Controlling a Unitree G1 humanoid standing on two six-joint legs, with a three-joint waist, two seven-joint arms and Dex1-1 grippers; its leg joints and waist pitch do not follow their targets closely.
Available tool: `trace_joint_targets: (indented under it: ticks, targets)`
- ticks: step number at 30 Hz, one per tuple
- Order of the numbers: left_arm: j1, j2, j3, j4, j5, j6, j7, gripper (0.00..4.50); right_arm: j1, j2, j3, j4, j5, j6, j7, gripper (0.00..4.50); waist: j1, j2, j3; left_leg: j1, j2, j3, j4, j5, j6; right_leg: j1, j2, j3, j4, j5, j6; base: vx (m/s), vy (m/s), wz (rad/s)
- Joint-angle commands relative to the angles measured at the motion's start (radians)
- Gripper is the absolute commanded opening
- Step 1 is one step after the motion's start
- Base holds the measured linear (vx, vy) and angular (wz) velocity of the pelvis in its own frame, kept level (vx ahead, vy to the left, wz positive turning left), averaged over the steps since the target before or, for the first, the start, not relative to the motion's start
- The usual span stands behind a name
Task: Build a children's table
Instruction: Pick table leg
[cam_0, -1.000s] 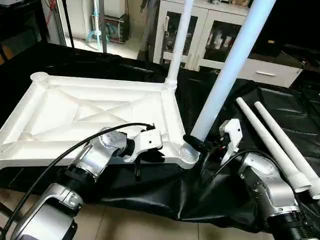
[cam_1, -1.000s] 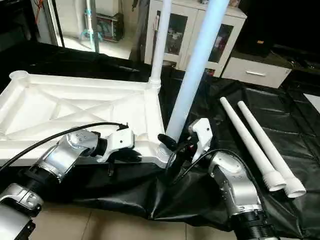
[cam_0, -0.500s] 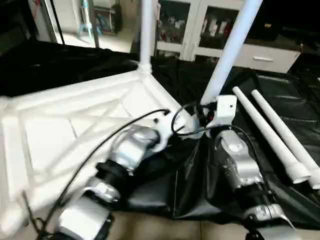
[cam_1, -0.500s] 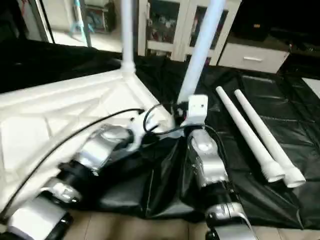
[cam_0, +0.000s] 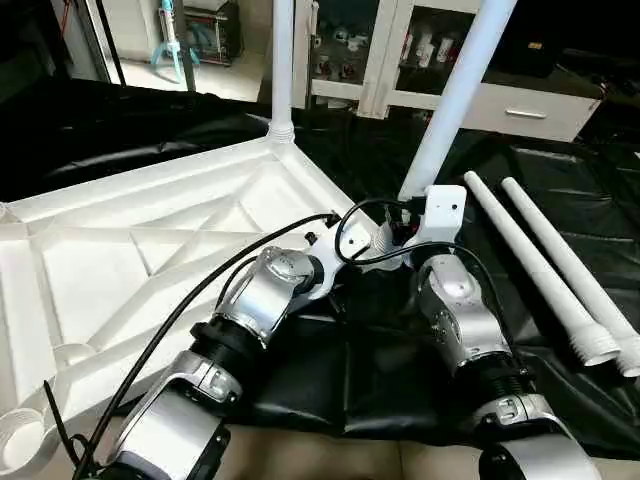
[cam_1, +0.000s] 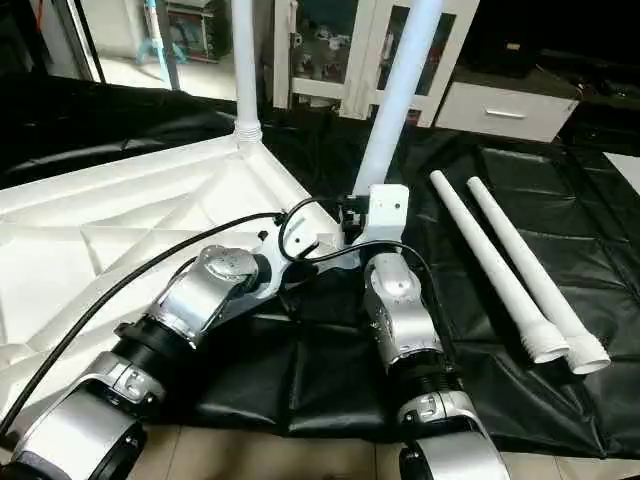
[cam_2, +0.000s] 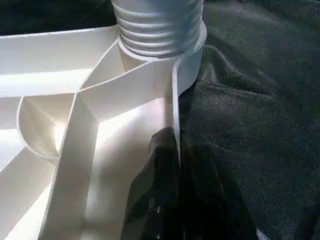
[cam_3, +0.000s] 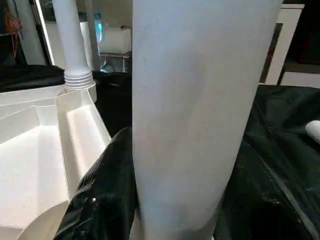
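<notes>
Left arm: silver forearm reaching in from the near edge; its gripper (cam_2: 172, 185) has its fingers (cam_2: 155, 190) pressed together, pinching the rim wall of the top (cam_0: 120, 270) just short of the corner socket (cam_2: 160, 30).
Right arm: beside it, gripper (cam_3: 165, 200) with fingers (cam_3: 100, 195) closed around the base of a leaning leg (cam_0: 455, 95) at that same socket.
Top: upside down on the black sheet (cam_0: 380, 350) covering the worktop, ribs facing up.
Loose legs: two legs (cam_0: 535, 265) lying side by side on the sheet, to the right.
Far corner: an upright leg (cam_0: 282, 60) standing in its socket.
Behind: white cabinet (cam_0: 375, 55) with glass doors.
</notes>
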Motion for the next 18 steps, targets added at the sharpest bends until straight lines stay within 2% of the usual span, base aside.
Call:
trace_joint_targets:
  ticks: [1, 2, 6, 8, 10, 11, 12, 14, 18]
  targets:
    - [-0.001, 0.036, 0.018, -0.062, -0.002, 0.006, -0.008, 0.00, 0.054, -0.043, -0.069, 0.116, -0.007, 0.035, -0.017, 2.18, 0.012, 0.014, -0.050, 0.008, 0.023, 0.002, -0.059, -0.084, 0.064, 0.057, -0.047, 0.022, -0.032, 0.098, -0.258, 0.000, 0.000, 0.00]
    - [0.000, 0.037, 0.018, -0.061, -0.002, 0.005, -0.008, 0.00, 0.054, -0.043, -0.068, 0.115, -0.006, 0.029, -0.011, 2.39, 0.012, 0.013, -0.051, 0.008, 0.023, 0.003, -0.058, -0.084, 0.066, 0.058, -0.047, 0.022, -0.032, 0.100, -0.260, 0.000, 0.000, 0.00]
    - [-0.002, 0.039, 0.018, -0.057, -0.005, 0.002, -0.009, 0.00, 0.057, -0.040, -0.064, 0.091, 0.015, 0.008, 0.049, 2.55, 0.016, 0.014, -0.053, 0.011, 0.024, 0.005, -0.055, -0.081, 0.080, 0.058, -0.045, 0.022, -0.030, 0.121, -0.278, 0.000, 0.000, 0.00]
    - [-0.003, 0.041, 0.018, -0.055, -0.006, 0.000, -0.011, 0.00, 0.060, -0.039, -0.059, 0.073, 0.021, 0.002, 0.070, 2.77, 0.023, 0.011, -0.057, 0.007, 0.022, 0.005, -0.049, -0.014, 0.104, 0.064, -0.046, 0.022, -0.019, 0.200, -0.293, 0.000, 0.000, 0.00]
    - [-0.006, 0.043, 0.017, -0.050, -0.006, -0.003, -0.012, 0.00, 0.061, -0.043, -0.055, 0.057, 0.024, -0.005, 0.089, 2.98, 0.024, 0.011, -0.056, 0.004, 0.019, 0.006, -0.046, 0.013, 0.121, 0.063, -0.044, 0.023, -0.016, 0.227, -0.299, 0.000, 0.000, 0.00]
    - [-0.006, 0.044, 0.016, -0.048, -0.006, -0.005, -0.013, 0.00, 0.062, -0.045, -0.054, 0.047, 0.028, -0.005, 0.098, 3.04, 0.026, 0.014, -0.054, 0.005, 0.021, 0.007, -0.046, 0.006, 0.127, 0.061, -0.047, 0.023, -0.018, 0.211, -0.302, 0.000, 0.000, 0.00]
    - [-0.007, 0.044, 0.016, -0.046, -0.006, -0.007, -0.014, 0.00, 0.063, -0.047, -0.054, 0.041, 0.031, -0.005, 0.105, 3.04, 0.027, 0.012, -0.052, 0.007, 0.023, 0.008, -0.047, -0.020, 0.127, 0.060, -0.047, 0.023, -0.021, 0.168, -0.304, 0.000, 0.000, 0.00]
    - [-0.008, 0.048, 0.015, -0.040, -0.007, -0.011, -0.015, 0.00, 0.072, -0.051, -0.050, 0.013, 0.040, -0.008, 0.139, 3.30, 0.028, 0.013, -0.051, 0.007, 0.023, 0.008, -0.047, -0.032, 0.124, 0.060, -0.047, 0.023, -0.022, 0.148, -0.303, 0.000, 0.000, 0.00]
    - [-0.009, 0.057, 0.009, -0.039, -0.009, -0.017, -0.024, 0.00, 0.093, -0.057, -0.050, -0.031, 0.053, 0.003, 0.180, 3.61, 0.031, 0.016, -0.048, 0.005, 0.024, 0.007, -0.047, -0.067, 0.108, 0.058, -0.048, 0.024, -0.024, 0.091, -0.295, 0.000, 0.000, 0.00]
